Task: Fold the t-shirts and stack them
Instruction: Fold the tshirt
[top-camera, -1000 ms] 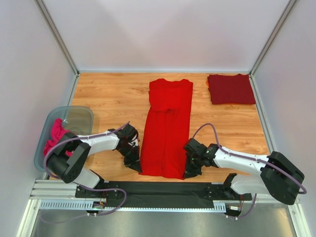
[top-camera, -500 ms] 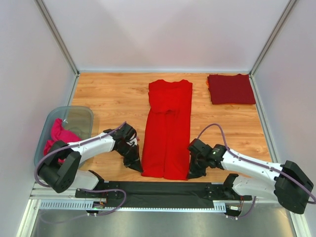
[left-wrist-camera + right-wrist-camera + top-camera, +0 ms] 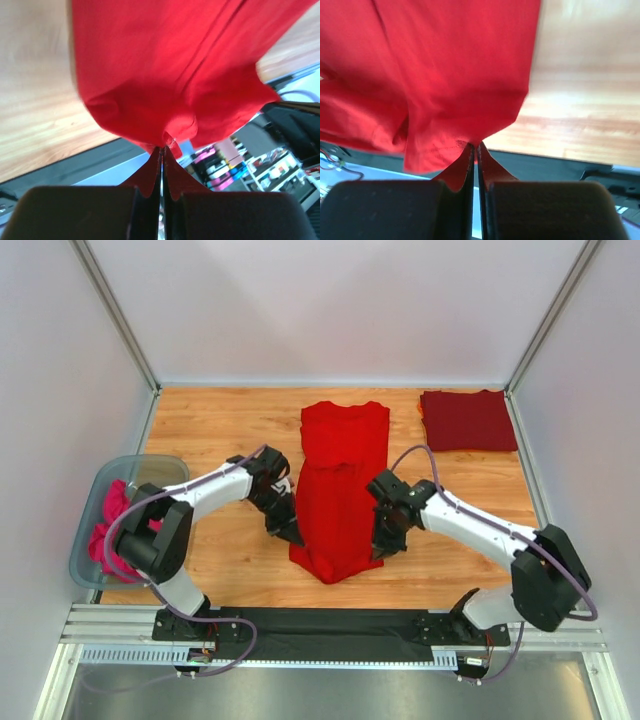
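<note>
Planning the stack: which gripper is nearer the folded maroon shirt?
Right. The right gripper, holding the bright red shirt, sits left of and in front of the maroon shirt; the left gripper holds the red shirt's other edge, farther left.

Bare table lies open on both sides of the bright red shirt that runs down the middle — room to pass there. The folded maroon shirt fills the far right corner, and the clear bin crowds my left edge.
</note>
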Action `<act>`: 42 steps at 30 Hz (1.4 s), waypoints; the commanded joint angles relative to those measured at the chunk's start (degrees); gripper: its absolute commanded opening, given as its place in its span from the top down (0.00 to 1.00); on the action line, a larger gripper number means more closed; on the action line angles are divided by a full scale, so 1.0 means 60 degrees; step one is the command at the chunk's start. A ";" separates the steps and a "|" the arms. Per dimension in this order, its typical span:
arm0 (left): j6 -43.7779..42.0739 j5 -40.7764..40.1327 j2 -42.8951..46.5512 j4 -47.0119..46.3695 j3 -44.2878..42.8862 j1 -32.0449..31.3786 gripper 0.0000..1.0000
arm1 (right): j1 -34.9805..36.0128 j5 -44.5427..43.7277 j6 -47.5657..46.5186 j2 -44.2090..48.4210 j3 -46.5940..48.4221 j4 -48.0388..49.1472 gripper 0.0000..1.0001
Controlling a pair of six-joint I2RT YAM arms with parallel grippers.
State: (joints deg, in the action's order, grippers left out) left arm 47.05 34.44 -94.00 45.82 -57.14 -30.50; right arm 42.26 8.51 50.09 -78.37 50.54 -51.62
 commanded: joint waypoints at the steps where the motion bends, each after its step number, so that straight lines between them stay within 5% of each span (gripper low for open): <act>1: -0.0458 0.0003 -0.0621 0.0843 -0.1239 0.0454 1.00 | -0.0727 0.0017 -0.1446 -0.0808 0.1387 -0.0463 1.00; 17: -0.0795 -0.0275 -0.4341 0.2337 -0.7346 0.2402 1.00 | -0.3366 -0.0306 -0.3952 -0.4589 0.6426 -0.1783 1.00; 42: 0.0171 -0.0261 -0.6160 0.1299 -0.9987 0.2593 1.00 | -0.4509 0.0309 -0.4598 -0.6904 0.9768 -0.1432 1.00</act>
State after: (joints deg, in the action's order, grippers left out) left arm 45.89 32.69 -130.21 55.05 -115.15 -15.35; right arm 15.68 9.61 23.86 -118.67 105.41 -61.52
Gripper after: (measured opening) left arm 0.006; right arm 0.014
